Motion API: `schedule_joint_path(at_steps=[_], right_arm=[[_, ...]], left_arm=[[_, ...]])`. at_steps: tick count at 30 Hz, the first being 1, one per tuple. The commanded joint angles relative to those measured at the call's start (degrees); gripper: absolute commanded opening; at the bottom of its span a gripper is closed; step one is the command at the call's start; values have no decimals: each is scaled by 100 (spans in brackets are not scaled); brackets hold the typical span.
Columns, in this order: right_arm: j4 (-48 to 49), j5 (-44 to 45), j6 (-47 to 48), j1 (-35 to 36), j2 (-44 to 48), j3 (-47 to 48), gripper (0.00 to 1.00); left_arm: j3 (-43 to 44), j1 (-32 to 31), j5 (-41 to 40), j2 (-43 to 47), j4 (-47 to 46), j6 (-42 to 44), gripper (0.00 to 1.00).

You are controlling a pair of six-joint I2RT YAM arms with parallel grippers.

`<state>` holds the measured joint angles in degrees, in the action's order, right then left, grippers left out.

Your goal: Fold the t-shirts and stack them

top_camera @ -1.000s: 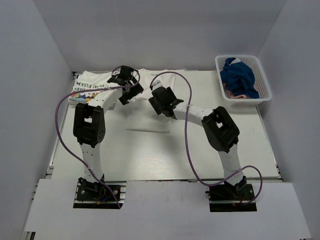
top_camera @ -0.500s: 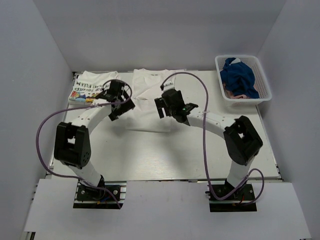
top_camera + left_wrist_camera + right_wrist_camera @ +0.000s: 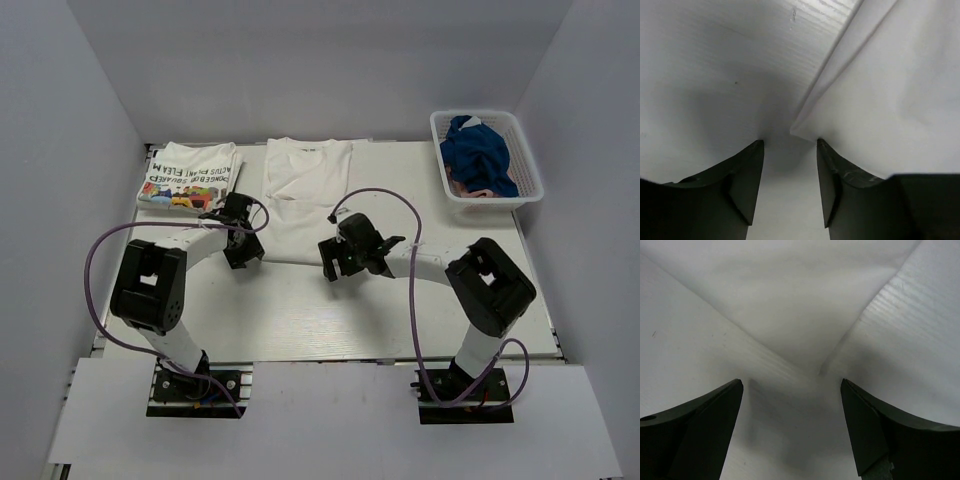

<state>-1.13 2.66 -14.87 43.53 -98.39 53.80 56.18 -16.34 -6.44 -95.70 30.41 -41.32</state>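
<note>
Along the near edge of the white ribbed table (image 3: 300,315) both arms are bolted down, their purple cables (image 3: 100,270) looping loose above the board. Both arms bend low, the grippers reaching towards the middle of the table. The left gripper (image 3: 789,143) has its fingers spread, and the near left corner of the plain white t-shirt (image 3: 305,190) lies on the board between the tips, not pinched. The right gripper (image 3: 791,383) is spread wider still, with the shirt's near right corner just ahead of its gap and nothing held. That shirt lies flat and runs from there up to the middle of the far edge. At the far left corner sits the folded lettered t-shirt (image 3: 190,172), black block letters and a small coloured graphic facing up. At the far right corner is a white mesh basket (image 3: 478,114) holding a crumpled blue cloth (image 3: 480,150). Plain pale walls (image 3: 320,60) close in the table on three sides.
</note>
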Motion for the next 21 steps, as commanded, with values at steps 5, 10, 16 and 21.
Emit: schedule_joint_path(at_steps=[5,10,16,21], right_arm=[[534,-371,-147,-29,-549,183,64],[517,-28,-191,-46,-612,236,23],[912,-36,-104,-20,-23,-185,0],[324,-476,107,129,643,-326,0]], left_arm=[[-55,25,212,-352,-501,159,39],[-2,25,318,-476,-502,273,0],[-309,-36,275,59,-650,335,0],[-827,-36,826,1139,-660,493,0]])
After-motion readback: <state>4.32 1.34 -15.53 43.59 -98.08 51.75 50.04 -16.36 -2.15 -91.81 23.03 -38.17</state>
